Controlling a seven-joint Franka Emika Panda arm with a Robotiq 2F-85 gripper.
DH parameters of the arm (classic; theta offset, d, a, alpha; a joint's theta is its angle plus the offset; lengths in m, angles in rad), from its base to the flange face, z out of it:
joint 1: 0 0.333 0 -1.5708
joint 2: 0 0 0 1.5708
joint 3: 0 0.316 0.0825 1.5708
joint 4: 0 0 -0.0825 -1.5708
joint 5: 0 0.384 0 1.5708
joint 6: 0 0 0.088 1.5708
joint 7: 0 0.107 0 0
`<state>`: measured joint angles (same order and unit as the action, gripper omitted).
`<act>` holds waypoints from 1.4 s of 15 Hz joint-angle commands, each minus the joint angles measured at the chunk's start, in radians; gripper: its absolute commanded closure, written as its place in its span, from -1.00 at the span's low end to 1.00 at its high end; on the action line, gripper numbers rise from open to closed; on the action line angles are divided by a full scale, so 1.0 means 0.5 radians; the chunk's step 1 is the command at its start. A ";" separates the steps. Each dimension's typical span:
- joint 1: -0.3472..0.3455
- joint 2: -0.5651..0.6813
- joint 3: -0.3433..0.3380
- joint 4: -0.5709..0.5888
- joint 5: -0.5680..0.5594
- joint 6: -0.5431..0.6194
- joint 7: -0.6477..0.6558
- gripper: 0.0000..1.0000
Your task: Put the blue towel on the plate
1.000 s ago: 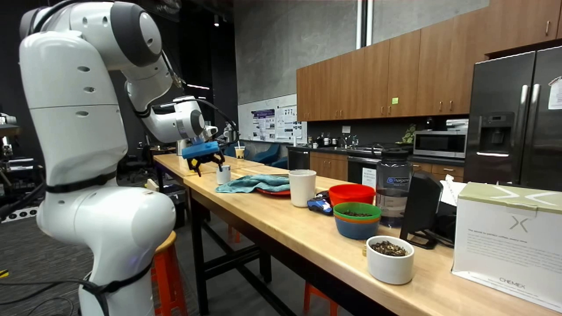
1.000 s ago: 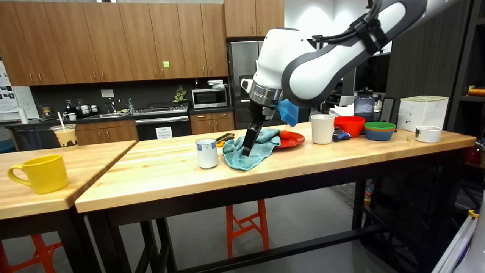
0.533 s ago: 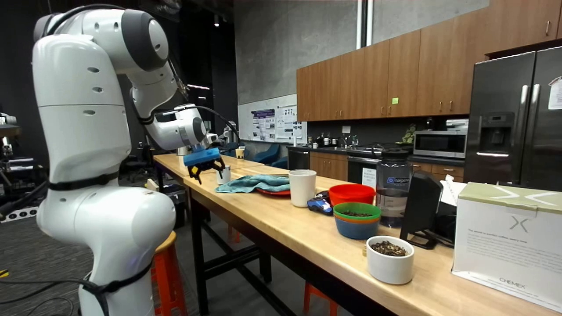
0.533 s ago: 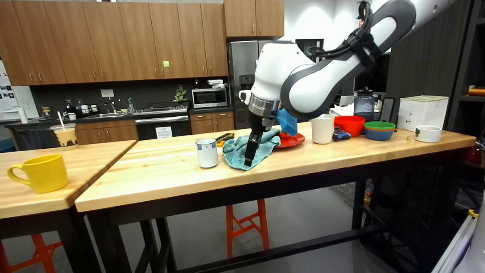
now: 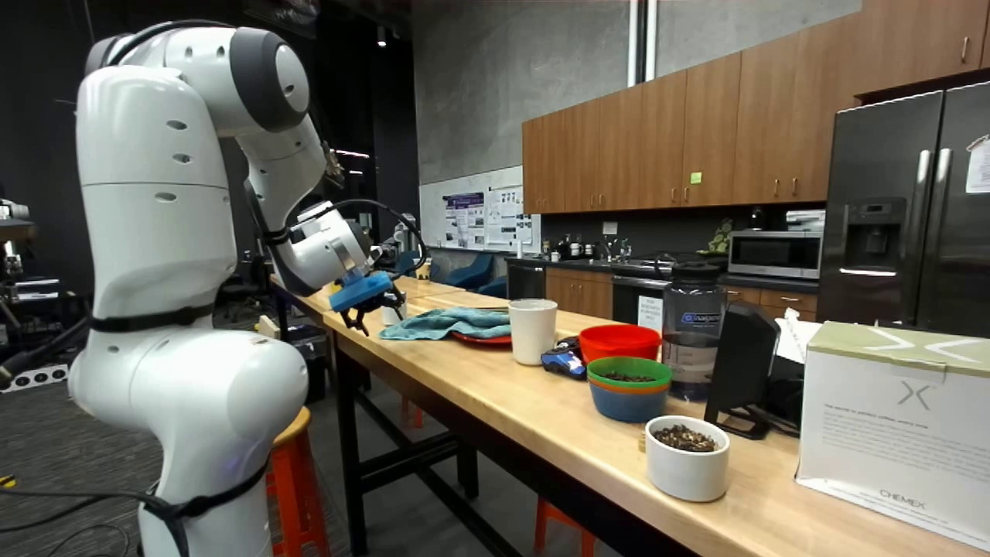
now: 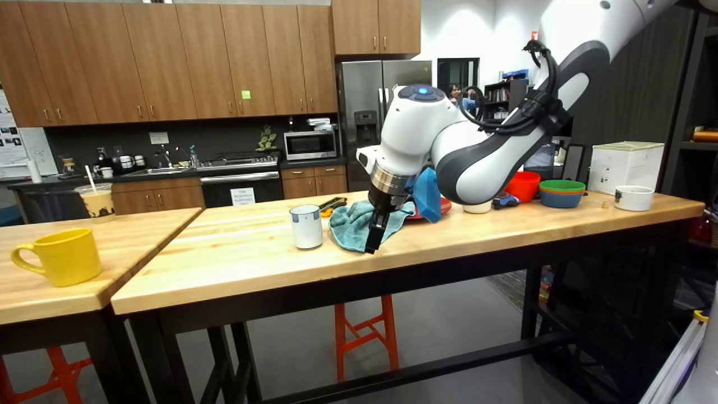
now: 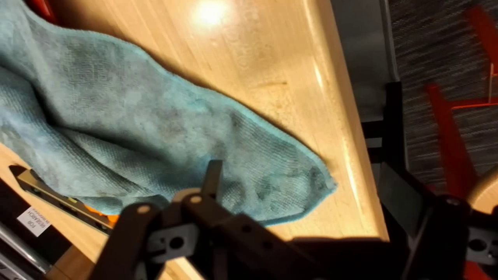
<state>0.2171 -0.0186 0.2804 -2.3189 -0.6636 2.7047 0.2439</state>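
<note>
The blue-green towel (image 5: pixel 445 322) lies crumpled on the wooden table, one end over the red plate (image 5: pixel 483 339). The towel (image 6: pixel 352 223) and part of the plate (image 6: pixel 446 206) also show in an exterior view. My gripper (image 5: pixel 384 320) is open and empty, low over the towel's near corner. In the wrist view the fingers (image 7: pixel 301 173) stand wide apart. One fingertip is over the towel (image 7: pixel 155 105), the other past the table edge, with the towel's pointed corner between them. I cannot tell whether a fingertip touches the cloth. Only a sliver of the plate (image 7: pixel 42 9) shows there.
A white mug with blue marks (image 6: pixel 306 228) stands beside the towel. A dark tool with orange parts (image 6: pixel 333 205) lies behind it. A tall white cup (image 5: pixel 533 334), a red bowl (image 5: pixel 619 342) and stacked bowls (image 5: pixel 629 391) stand beyond the plate. The table edge (image 7: pixel 346 128) is close.
The arm has come down and the wrist has tilted. The gripper is lower, nearer the towel's front corner and the table's edge. The fingers stay open and the towel has not moved.
</note>
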 commanded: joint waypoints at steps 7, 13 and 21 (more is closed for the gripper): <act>0.012 0.083 0.009 0.008 -0.355 0.080 0.491 -1.00; 0.015 0.126 -0.002 0.040 -0.619 0.130 0.765 -1.00; -0.019 0.136 -0.040 0.168 -0.787 0.112 0.743 -1.00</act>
<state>0.2144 0.0385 0.2702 -2.2653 -1.0116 2.7573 0.6040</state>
